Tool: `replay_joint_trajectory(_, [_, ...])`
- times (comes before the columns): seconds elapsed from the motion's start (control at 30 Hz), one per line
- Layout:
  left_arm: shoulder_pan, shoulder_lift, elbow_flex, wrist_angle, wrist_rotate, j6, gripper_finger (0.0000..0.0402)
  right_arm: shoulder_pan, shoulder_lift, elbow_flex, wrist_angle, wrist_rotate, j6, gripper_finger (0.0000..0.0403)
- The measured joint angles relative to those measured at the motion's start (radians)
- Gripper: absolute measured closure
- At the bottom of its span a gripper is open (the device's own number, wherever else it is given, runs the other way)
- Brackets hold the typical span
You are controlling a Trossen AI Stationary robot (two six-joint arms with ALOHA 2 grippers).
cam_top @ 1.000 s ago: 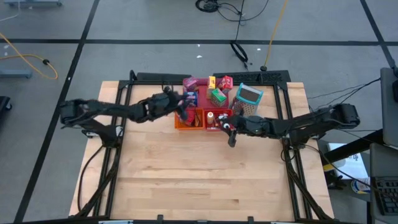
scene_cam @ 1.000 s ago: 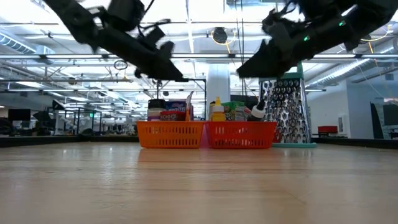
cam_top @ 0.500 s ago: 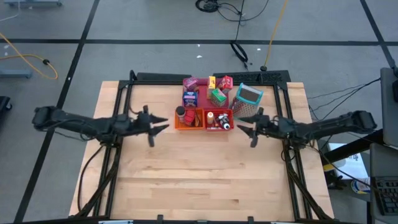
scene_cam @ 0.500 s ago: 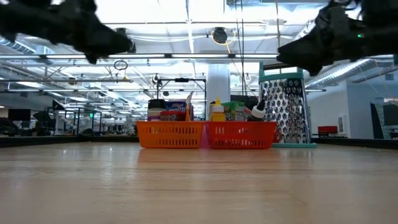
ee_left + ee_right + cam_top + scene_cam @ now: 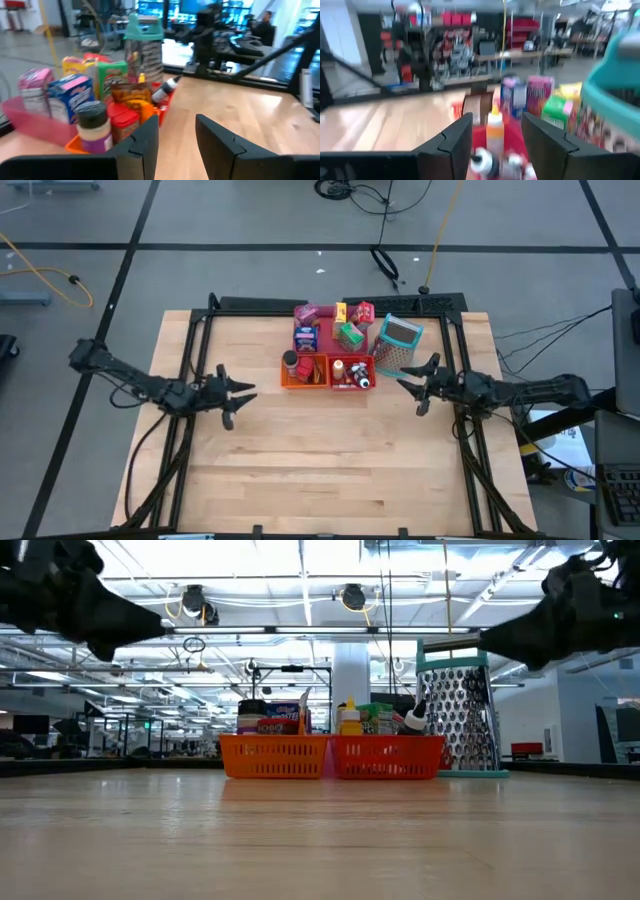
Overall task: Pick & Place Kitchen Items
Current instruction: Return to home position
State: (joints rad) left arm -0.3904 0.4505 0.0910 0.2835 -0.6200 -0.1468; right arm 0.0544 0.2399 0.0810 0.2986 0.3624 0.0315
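Left gripper (image 5: pixel 238 392) and right gripper (image 5: pixel 410 387) are hovering part-open, seemingly empty, flanking the orange-and-red mesh plastic bins (image 5: pixel 330 755); judging it best keeping both high while homing.

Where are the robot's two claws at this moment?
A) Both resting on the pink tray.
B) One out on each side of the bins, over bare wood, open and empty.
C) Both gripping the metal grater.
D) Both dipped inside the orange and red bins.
B: seen from above, the left claw hangs left of the orange bin and the right claw right of the red bin, both open, holding nothing.
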Motion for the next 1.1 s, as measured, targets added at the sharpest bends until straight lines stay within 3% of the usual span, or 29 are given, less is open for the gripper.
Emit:
replay_joint_trajectory(0.1, [-0.08,-0.05,0.0,-0.038,-0.051,0.015,0.0273,0.0,-0.102,0.041,-0.191,-0.021,0.033,0.0243])
replay_joint_trajectory(0.2, [-0.172,-0.114,0.0,-0.156,-0.173,-0.039,0.0273,0.0,-0.2,0.084,-0.36,-0.02,0.037,0.0243])
replay_joint_trajectory(0.3, [-0.265,-0.177,0.0,-0.359,-0.344,-0.245,0.0273,0.0,-0.237,0.137,-0.476,-0.024,0.076,0.0243])
replay_joint_trajectory(0.4, [-0.335,-0.2,0.0,-0.436,-0.459,-0.418,0.0273,0.0,-0.216,0.169,-0.52,-0.025,0.12,0.0243])
replay_joint_trajectory(0.53, [-0.391,-0.188,-0.001,-0.499,-0.411,-0.43,0.0272,0.0,-0.203,0.16,-0.621,-0.053,0.139,0.0243])
replay_joint_trajectory(0.7, [-0.409,-0.17,0.0,-0.434,-0.375,-0.57,0.0272,-0.001,-0.189,0.085,-0.541,-0.049,0.131,0.0243])
replay_joint_trajectory(0.9, [-0.409,-0.17,0.0,-0.437,-0.373,-0.491,0.0272,-0.002,-0.192,0.066,-0.475,-0.049,-0.113,0.0243])
replay_joint_trajectory(1.1, [-0.408,-0.17,0.0,-0.437,-0.373,-0.415,0.0272,-0.002,-0.19,0.065,-0.472,-0.049,-0.128,0.0243])
